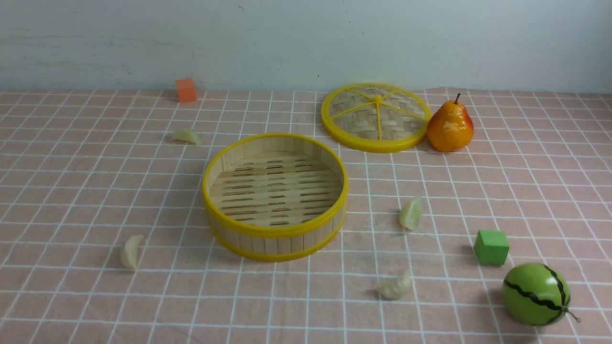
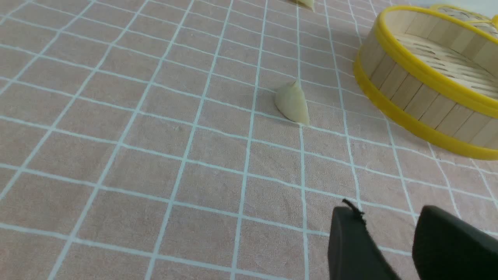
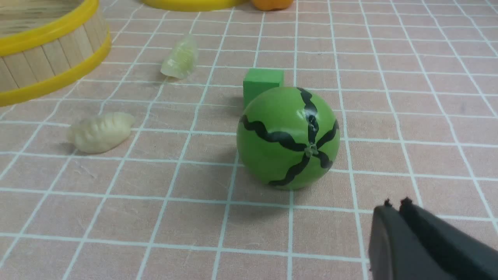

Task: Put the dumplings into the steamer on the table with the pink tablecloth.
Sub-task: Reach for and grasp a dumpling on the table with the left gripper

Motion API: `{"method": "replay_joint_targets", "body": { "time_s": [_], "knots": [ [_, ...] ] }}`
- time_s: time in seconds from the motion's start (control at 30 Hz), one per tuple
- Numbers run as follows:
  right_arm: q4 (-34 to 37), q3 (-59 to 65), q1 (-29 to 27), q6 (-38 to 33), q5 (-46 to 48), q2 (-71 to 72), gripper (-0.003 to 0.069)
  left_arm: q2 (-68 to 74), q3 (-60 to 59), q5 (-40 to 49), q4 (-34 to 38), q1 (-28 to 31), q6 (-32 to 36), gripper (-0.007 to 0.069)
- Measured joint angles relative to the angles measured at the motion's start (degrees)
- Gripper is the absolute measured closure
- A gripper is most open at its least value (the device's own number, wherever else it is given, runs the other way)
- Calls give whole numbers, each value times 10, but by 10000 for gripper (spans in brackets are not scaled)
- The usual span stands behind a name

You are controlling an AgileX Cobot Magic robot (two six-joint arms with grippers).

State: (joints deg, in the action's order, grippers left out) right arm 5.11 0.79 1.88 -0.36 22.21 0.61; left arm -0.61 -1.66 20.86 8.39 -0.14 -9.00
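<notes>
In the front view the steamer [image 1: 276, 233] stands a little left of the middle of the frame on the pink tablecloth [image 1: 71, 191] that drapes the table, its slatted floor bare. All four dumplings lie on the cloth outside it: one dumpling [image 1: 187, 136] up and to the left of the steamer, a second dumpling [image 1: 131, 251] at lower left, a third dumpling [image 1: 411, 213] just right of the steamer, and a fourth dumpling [image 1: 394, 287] below that one, toward the bottom of the frame. The lid [image 1: 375, 117] lies flat at upper centre-right, with a pear [image 1: 449, 126] touching its right edge. An orange cube [image 1: 186, 90] sits at the upper left by the wall. A green cube [image 1: 491, 247] and a toy watermelon [image 1: 535, 294] sit near each other at lower right. Neither arm shows in the front view. In the left wrist view the left gripper [image 2: 387, 217] hangs above the cloth, its fingers spread with a gap between them and holding nothing. In the right wrist view the right gripper [image 3: 395, 208] has its fingers pressed together, empty, near the watermelon.
</notes>
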Motion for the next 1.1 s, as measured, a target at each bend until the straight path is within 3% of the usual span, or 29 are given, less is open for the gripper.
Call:
{"method": "replay_joint_targets", "body": {
  "time_s": [0.9,1.07,1.1],
  "knots": [
    [-1,0,0,0,0,0,601,0,0,-3,-1,0,1,387],
    [-12,2,0,0,-14,0,596,0,-1,-68,0,0,1,387],
    [-13,5,0,0,-37,0,594,0,-2,-116,0,0,1,387]
  ]
}}
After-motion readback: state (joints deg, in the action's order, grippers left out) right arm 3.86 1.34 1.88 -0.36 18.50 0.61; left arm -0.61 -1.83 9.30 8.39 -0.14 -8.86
